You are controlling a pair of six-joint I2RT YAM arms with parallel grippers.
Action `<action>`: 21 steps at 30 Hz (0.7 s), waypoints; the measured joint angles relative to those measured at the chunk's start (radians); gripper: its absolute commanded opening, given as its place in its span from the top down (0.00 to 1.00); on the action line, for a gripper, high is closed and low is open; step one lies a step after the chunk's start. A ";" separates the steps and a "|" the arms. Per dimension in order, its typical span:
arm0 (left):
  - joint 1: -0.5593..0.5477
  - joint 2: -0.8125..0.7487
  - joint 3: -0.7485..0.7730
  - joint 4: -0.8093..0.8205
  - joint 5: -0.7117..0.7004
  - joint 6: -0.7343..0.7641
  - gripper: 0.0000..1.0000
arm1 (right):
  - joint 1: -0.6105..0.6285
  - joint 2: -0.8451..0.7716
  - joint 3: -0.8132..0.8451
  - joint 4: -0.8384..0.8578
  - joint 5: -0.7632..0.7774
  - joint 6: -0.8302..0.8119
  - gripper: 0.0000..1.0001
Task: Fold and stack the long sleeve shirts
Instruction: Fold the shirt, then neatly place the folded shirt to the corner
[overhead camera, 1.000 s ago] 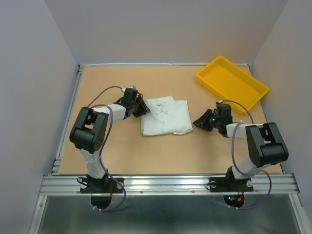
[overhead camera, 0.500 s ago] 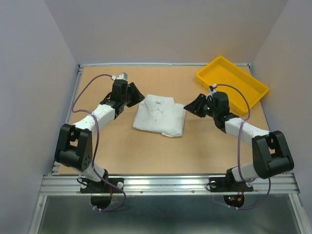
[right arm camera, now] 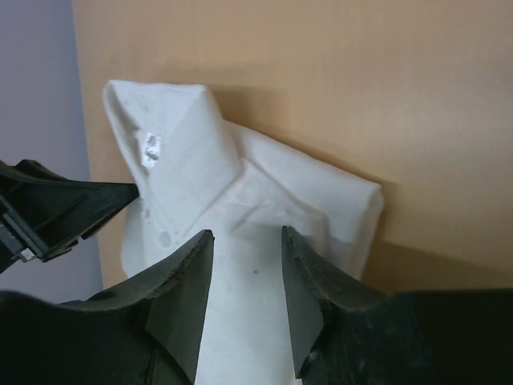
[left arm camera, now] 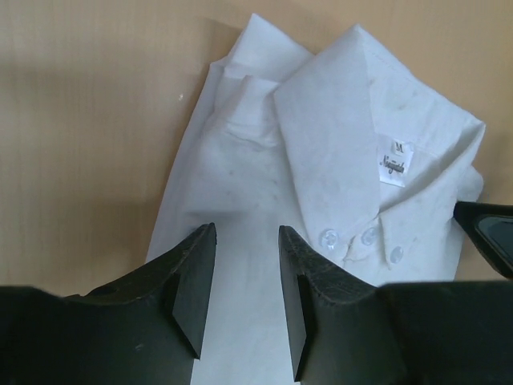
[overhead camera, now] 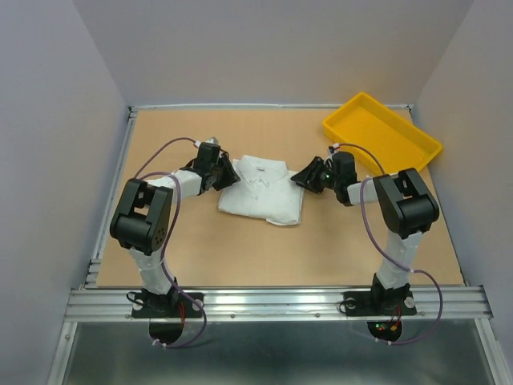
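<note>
we see shirt folded, collar up, mid-frame; left gripper and right gripper flank its upper corners, jaws slightly apart, gripping nothing; we judge fold done, stacking left

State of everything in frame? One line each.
shirt: folded, lying flat, collar up, front buttoned
tray: empty, no shirt in it
left pincer: open, over the shirt's edge, gripping nothing
right pincer: open, over the shirt's opposite edge, gripping nothing
</note>
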 measured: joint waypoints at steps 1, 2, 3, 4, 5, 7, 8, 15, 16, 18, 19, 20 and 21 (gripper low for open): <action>0.003 0.008 0.000 0.002 -0.002 -0.003 0.51 | -0.005 0.021 -0.016 0.015 0.003 0.002 0.55; 0.006 0.017 0.000 0.006 -0.003 -0.005 0.51 | -0.015 0.030 -0.042 0.033 0.004 0.010 0.55; 0.008 0.024 0.000 0.008 -0.003 -0.008 0.51 | -0.025 0.031 -0.058 0.050 0.003 0.010 0.55; 0.013 0.029 0.000 0.008 -0.003 -0.013 0.49 | -0.039 0.022 -0.076 0.063 -0.003 0.010 0.55; 0.019 0.032 0.000 0.008 -0.003 -0.016 0.48 | -0.051 0.006 -0.097 0.074 0.000 0.007 0.54; 0.031 0.027 0.000 0.005 -0.009 -0.019 0.41 | -0.067 -0.024 -0.125 0.072 0.009 -0.003 0.53; 0.035 0.023 0.000 0.000 -0.016 -0.022 0.39 | -0.073 -0.043 -0.135 0.060 0.014 -0.010 0.52; 0.045 -0.216 -0.132 -0.031 -0.037 -0.082 0.11 | -0.087 -0.314 -0.138 -0.167 0.087 -0.114 0.27; 0.040 -0.270 -0.172 -0.019 -0.037 -0.110 0.11 | -0.087 -0.357 -0.138 -0.183 0.090 -0.122 0.20; 0.021 -0.387 -0.269 -0.013 -0.039 -0.171 0.11 | -0.087 -0.461 -0.147 -0.212 0.094 -0.137 0.17; 0.005 -0.438 -0.315 0.000 -0.042 -0.205 0.11 | -0.087 -0.510 -0.156 -0.219 0.095 -0.139 0.16; -0.014 -0.475 -0.355 0.008 -0.047 -0.246 0.12 | -0.087 -0.555 -0.170 -0.227 0.094 -0.141 0.15; -0.049 -0.523 -0.416 0.016 -0.050 -0.300 0.14 | -0.087 -0.596 -0.183 -0.239 0.093 -0.142 0.15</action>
